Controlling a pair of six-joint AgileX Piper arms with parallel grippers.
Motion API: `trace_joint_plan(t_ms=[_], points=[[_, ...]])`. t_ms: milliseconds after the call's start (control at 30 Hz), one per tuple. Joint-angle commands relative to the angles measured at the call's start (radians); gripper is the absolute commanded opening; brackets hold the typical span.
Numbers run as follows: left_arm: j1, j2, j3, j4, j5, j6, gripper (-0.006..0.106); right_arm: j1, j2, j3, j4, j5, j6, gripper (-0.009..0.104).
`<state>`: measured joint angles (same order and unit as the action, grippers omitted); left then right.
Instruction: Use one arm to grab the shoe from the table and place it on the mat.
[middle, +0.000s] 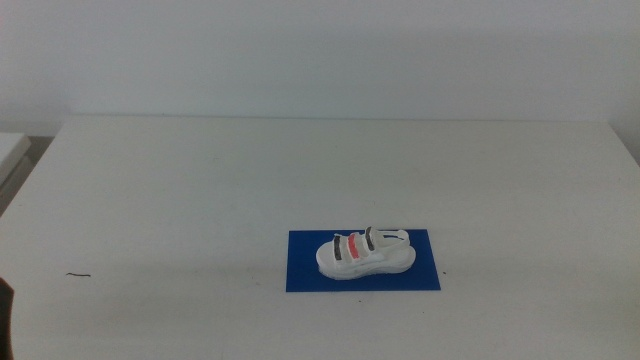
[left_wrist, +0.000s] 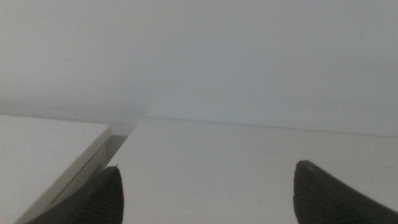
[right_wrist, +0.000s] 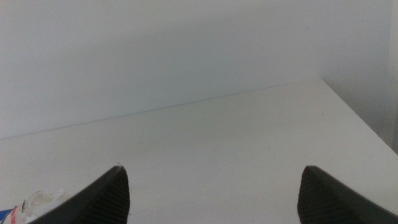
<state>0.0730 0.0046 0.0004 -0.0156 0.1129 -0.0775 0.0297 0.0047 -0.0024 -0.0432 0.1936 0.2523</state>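
Note:
The small white shoe (middle: 364, 254), with two dark straps and one red, lies on its sole on the dark blue mat (middle: 300, 275) at the front middle of the white table (middle: 200, 170). No gripper touches it. My left gripper (left_wrist: 208, 193) is open and empty, facing the table's far left edge. Only a dark sliver of that arm (middle: 4, 320) shows in the middle view, at the bottom left. My right gripper (right_wrist: 214, 196) is open and empty and is out of the middle view. The shoe's end (right_wrist: 40, 202) shows beside its jaw.
A small dark scratch mark (middle: 79, 275) lies on the table at the front left. A second white surface (left_wrist: 43, 143) stands beyond a narrow gap off the table's left edge. A plain white wall (middle: 320, 50) stands behind the table.

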Motion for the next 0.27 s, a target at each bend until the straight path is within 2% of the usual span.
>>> trace_joint_plan(t_ms=[0, 233], points=[[-0.003, -0.005, 0.000, 0.001, -0.020, -0.008, 0.094, 0.000, -0.005, 0.002, -0.006, -0.008, -0.005, 0.079], [-0.003, -0.005, 0.000, 0.001, -0.022, 0.002, 0.094, 0.000, -0.005, 0.002, -0.006, -0.008, -0.005, 0.079]])
